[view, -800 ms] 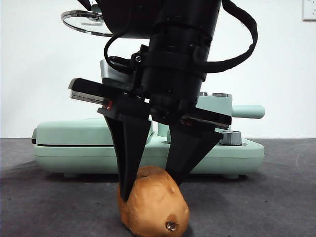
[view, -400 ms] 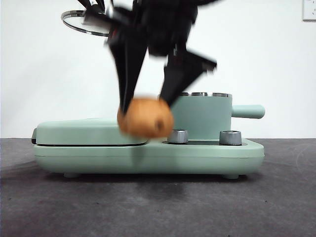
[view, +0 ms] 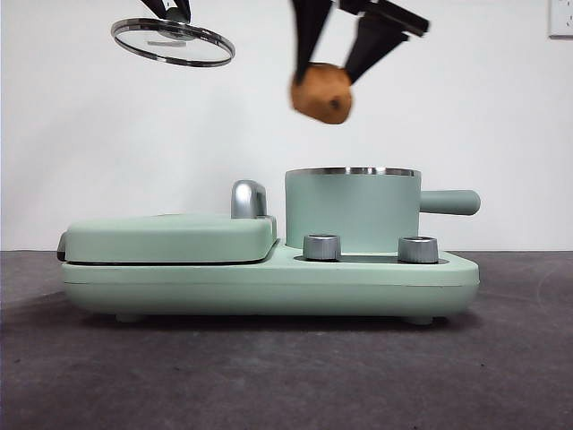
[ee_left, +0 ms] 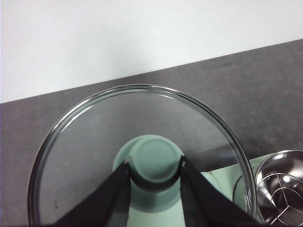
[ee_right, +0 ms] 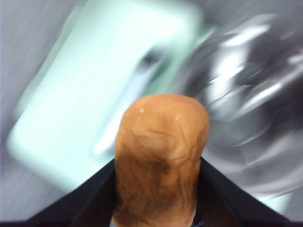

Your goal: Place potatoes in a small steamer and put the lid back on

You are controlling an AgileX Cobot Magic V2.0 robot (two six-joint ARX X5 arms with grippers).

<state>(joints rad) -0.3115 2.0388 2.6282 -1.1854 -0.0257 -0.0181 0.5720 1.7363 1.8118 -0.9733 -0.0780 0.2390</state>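
Note:
My right gripper is shut on the orange-brown potato and holds it high above the open mint-green steamer pot, over its left part. The potato is in the lower middle of the blurred right wrist view, with the pot's steel inside to its right. My left gripper is shut on the green knob of the clear glass lid and holds it in the air at the upper left. The lid also shows in the left wrist view.
The pot stands on a mint-green cooker base with two steel dials. A flat green hinged griddle with a chrome handle lies left of the pot. The pot's side handle points right. The table is dark grey.
My right gripper has lifted the potato off the table in front of the cooker, up and to the right, to a spot above the pot. The lid has stayed in place.

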